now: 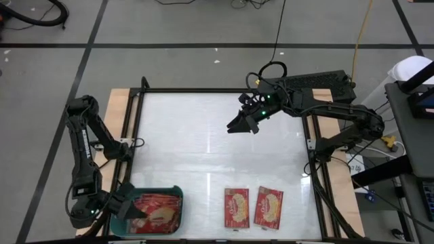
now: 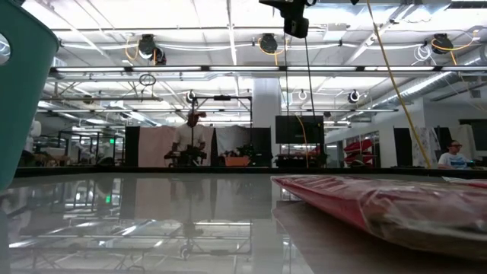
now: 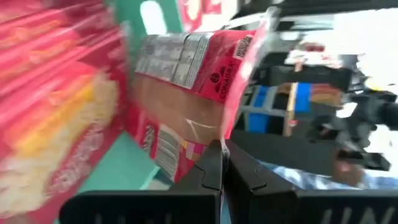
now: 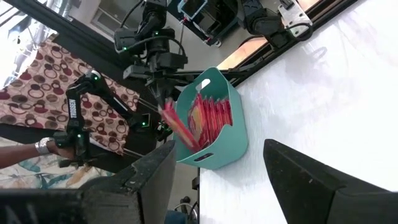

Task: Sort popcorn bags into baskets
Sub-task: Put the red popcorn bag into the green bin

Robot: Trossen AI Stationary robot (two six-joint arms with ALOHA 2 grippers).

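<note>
A teal basket (image 1: 175, 196) stands at the table's near left corner with several red popcorn bags (image 1: 159, 203) standing in it. My left gripper (image 1: 129, 211) is at the basket's left end, shut on one more popcorn bag (image 3: 186, 81), whose white-grey back panel faces the left wrist camera. Two popcorn bags (image 1: 237, 207) (image 1: 268, 207) lie flat side by side near the table's front edge, picture up. My right gripper (image 1: 234, 127) hangs open high over the table's far middle, with nothing between its fingers. My left gripper pinches the bag's sealed red edge (image 3: 229, 127) between its two shut fingers. The fingers come from the table's left, slanting down. The bag (image 4: 174, 127) stands tilted at the basket's left end; whether its lower part rests on the other bags cannot be told.
A black frame (image 1: 203, 89) runs round the white tabletop. In the low view the basket's wall (image 2: 23, 91) fills the left edge and one flat bag (image 2: 396, 202) lies close on the right. A person's hand (image 4: 43, 148) shows beyond the table.
</note>
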